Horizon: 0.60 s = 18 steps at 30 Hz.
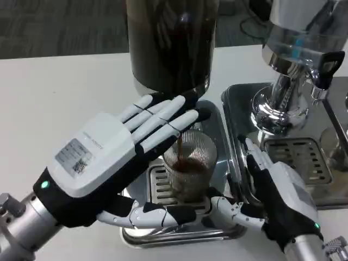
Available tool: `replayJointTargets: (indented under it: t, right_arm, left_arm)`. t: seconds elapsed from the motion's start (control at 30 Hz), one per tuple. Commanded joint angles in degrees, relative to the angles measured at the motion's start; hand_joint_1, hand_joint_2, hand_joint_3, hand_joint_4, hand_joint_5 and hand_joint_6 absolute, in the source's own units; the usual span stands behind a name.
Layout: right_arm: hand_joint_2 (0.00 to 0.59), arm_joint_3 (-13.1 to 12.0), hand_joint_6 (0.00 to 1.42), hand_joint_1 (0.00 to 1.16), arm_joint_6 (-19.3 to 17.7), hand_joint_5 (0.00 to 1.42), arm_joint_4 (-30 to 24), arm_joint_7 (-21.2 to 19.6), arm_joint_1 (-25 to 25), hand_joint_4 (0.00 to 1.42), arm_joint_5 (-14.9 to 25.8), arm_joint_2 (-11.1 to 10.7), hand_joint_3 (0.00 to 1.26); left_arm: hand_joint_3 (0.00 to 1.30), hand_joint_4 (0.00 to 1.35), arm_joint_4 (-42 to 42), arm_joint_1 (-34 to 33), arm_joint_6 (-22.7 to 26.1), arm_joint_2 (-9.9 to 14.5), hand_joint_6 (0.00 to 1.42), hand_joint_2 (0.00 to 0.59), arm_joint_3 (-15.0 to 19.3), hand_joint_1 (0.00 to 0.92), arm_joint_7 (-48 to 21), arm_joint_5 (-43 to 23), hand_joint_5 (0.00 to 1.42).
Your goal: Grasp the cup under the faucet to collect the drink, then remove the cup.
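Head view, looking down on the white table (60, 81). One ribbed glass cup (190, 166) standing on the slotted grate of the near drip tray (179, 231), right below the dark drink dispenser (171, 43). Thin brown stream dropping into the cup, drink pooling in the lower half — so, by the look of it, mid-fill, cup parked there to catch the pour.

Left hand (117, 157) up over the cup, fingers stretched flat toward the dispenser base, fingertips reaching the tap area, probably holding the faucet open; thumb curled low along the tray's front edge. Gripping nothing, as far as can be seen. Tap lever itself hidden beneath the fingers.

Right hand (272, 201) low on the other side, thumb reaching in to the cup's base, remaining fingers upright along the tray's right rim. Wrapped around the cup or merely touching it? Not wrapped; at most the thumb touching.

Count: two cups, two dispensers — the dark one and a clear second dispenser (304, 49) on chrome legs — two drip trays, the second tray (296, 155) with a glass cup at its right side.
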Motion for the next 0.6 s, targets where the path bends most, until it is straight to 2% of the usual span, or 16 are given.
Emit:
replayJointTargets:
  t: [0.03,0.3,0.6]
  right_arm:
    - [0.219,-0.55,0.05,0.57,-0.8,0.0,2.33,0.62,-1.74,0.0,2.34,0.45,0.0]
    - [0.224,-0.24,0.06,0.57,-0.56,0.0,3.78,1.55,-4.37,0.0,3.88,1.17,0.0]
    - [0.226,-0.18,0.07,0.57,-0.77,0.0,4.08,2.27,-4.91,0.0,4.74,0.77,0.0]
  left_arm:
    - [0.08,0.0,-0.62,1.57,-0.25,1.22,0.06,0.185,-0.96,0.0,-1.56,1.41,0.11]
    - [0.08,0.0,-1.48,2.23,0.6,1.03,0.06,0.187,-0.47,0.0,-1.37,1.22,0.11]
    - [0.08,0.0,-3.06,2.86,2.19,0.39,0.06,0.187,-0.07,0.0,-1.17,1.2,0.12]
